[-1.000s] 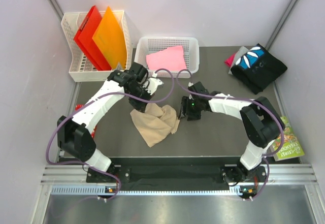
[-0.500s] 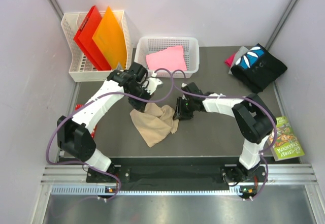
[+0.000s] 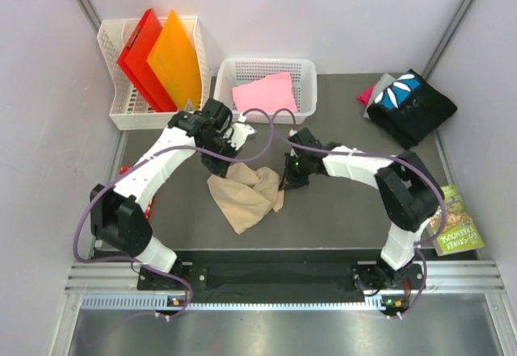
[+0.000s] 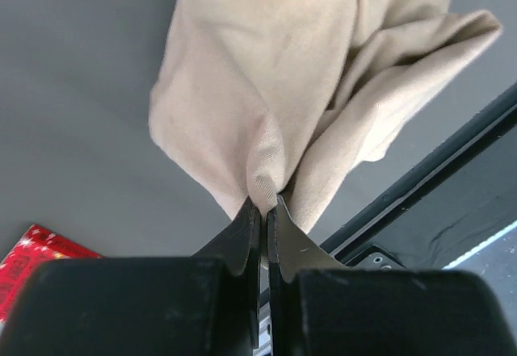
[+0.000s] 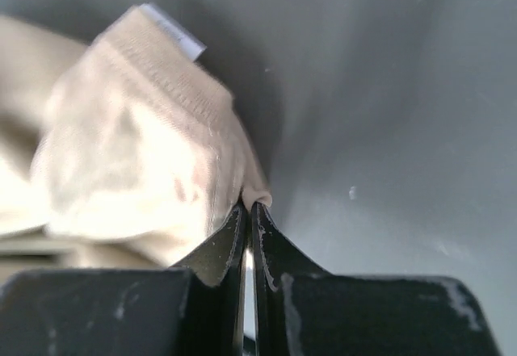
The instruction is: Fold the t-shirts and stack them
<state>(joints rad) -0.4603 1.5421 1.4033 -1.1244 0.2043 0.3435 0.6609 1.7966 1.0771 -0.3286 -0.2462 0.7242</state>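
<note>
A crumpled tan t-shirt (image 3: 246, 194) lies bunched in the middle of the dark table. My left gripper (image 3: 229, 161) holds its upper left part; in the left wrist view the jaws are shut on a fold of the tan t-shirt (image 4: 266, 106), which hangs below my left gripper (image 4: 263, 208). My right gripper (image 3: 287, 180) is at the shirt's right edge, and my right gripper (image 5: 249, 207) is shut on a hem of the tan t-shirt (image 5: 137, 146). A pink t-shirt (image 3: 265, 94) lies in a white basket (image 3: 307, 69). A black printed t-shirt (image 3: 409, 106) sits on a pile at the back right.
A white basket (image 3: 113, 110) at the back left holds a red folder (image 3: 141, 57) and an orange folder (image 3: 178, 61). A green booklet (image 3: 456, 223) lies at the right edge. A red packet (image 3: 125, 169) lies by the left arm. Side walls close in the table.
My right gripper has moved left to the shirt's right edge and shut on its hem. My left gripper kept its grip and stayed almost still.
</note>
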